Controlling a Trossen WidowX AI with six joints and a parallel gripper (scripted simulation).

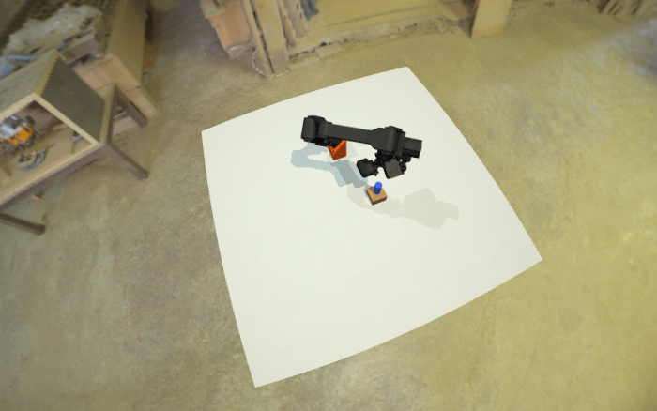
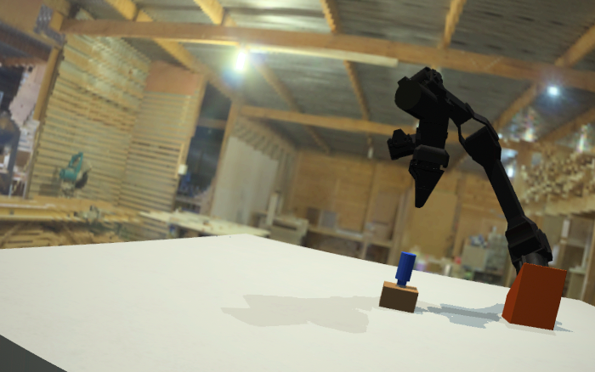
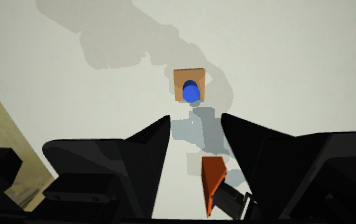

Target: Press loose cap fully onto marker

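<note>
The blue cap (image 1: 378, 187) (image 2: 407, 267) (image 3: 191, 93) sits upright on top of the marker, which stands in the brown holder block (image 1: 376, 196) (image 2: 398, 299) (image 3: 181, 77). Below the cap, a short narrower blue part (image 2: 401, 282) of the marker shows just above the block; the rest of the marker is hidden. The views do not show for certain whether the cap is fully seated. My gripper (image 2: 420, 205) (image 3: 195, 118) is open and empty. It hangs well above the cap, touching neither cap nor block.
An orange-red wedge-shaped block (image 1: 338, 149) (image 2: 535, 295) (image 3: 212, 175) stands near the arm's base, to the right of the holder block in the exterior view. The white table top (image 1: 310, 290) (image 2: 131, 298) carries the arm's shadows around the holder.
</note>
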